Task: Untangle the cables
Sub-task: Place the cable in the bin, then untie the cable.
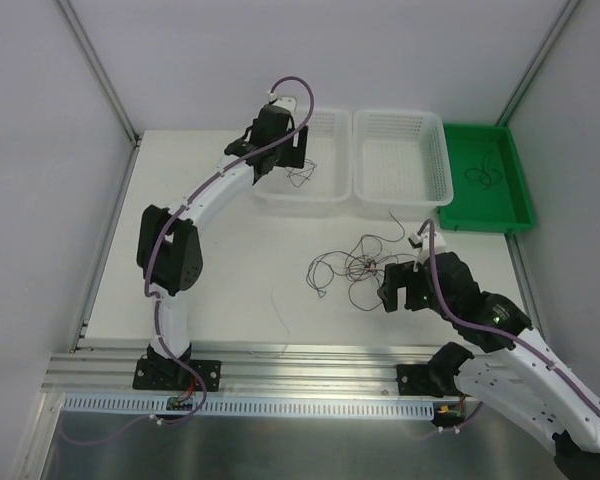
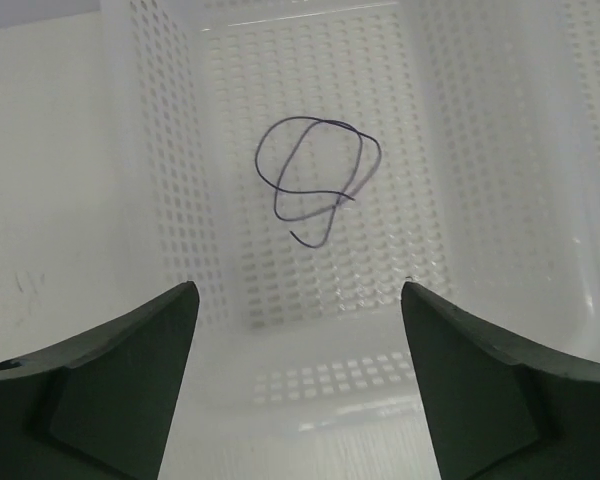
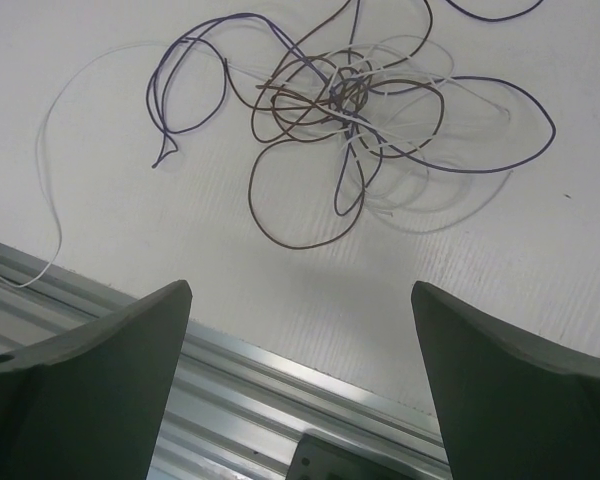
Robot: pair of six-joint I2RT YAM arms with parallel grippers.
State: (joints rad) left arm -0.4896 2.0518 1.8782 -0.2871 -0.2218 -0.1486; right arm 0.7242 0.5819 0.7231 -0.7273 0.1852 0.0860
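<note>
Over the left white basket (image 1: 320, 203) at the far side of the tabletop (image 1: 230, 260) hangs the left pincer (image 2: 295, 298), its jaws apart and gripping nothing. Directly beneath it, on the basket floor, one purplish cable (image 2: 310, 192) lies by itself in a loose double loop, free of any other strand. That piece looks sorted.

Nearer the front rail, a pale, hair-thin strand (image 3: 42, 170) trails alone across the tabletop, close to the main tangle (image 3: 345, 100) but seemingly not knotted into it; the wrist view is too fine to be sure. The tangle itself sits mid-table: brown, purple and whitish cables crossing through one tight knot, with wide loops fanning out around it. This is the bulk of the work left.

Just in front of that bundle, the right pincer (image 3: 300, 300) hovers with jaws spread wide, touching no wire. Behind it stands a second white basket (image 1: 400, 192), and at the far right a green tray (image 1: 485, 222) holds one dark curled cable (image 1: 480, 175) lying apart.

Judging from this, two cables appear separated and binned, while several are yet to be teased out of the knot.
</note>
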